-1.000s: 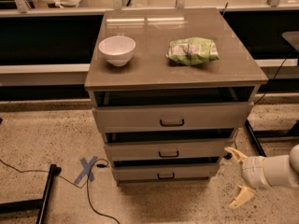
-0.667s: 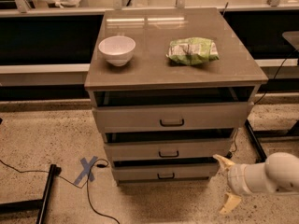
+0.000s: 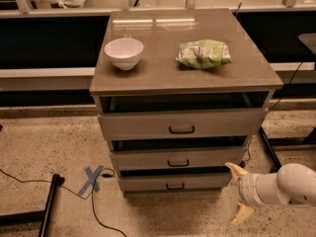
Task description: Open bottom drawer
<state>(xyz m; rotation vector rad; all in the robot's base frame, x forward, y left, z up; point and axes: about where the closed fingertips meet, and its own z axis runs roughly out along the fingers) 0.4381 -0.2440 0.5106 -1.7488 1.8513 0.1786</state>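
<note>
Bottom drawer (image 3: 148, 183), the slimmest grey-brown front with a small dark loop handle (image 3: 175, 185), sits lowest in the cabinet (image 3: 276, 83), just above the speckled floor (image 3: 44, 147). Our gripper (image 3: 239, 191) hangs just right of it, its tan fingers (image 3: 236, 169) spread wide and holding nothing. A white bowl (image 3: 123, 52) and a crinkled green bag (image 3: 203, 54) rest on top. A blue tape cross (image 3: 92, 178) and a cable (image 3: 96, 211) lie to the left.

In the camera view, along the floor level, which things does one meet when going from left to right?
Black metal floor stand → blue tape cross → grey-brown bottom drawer with small dark handle → cream two-finger gripper, open, low at the far right.
</note>
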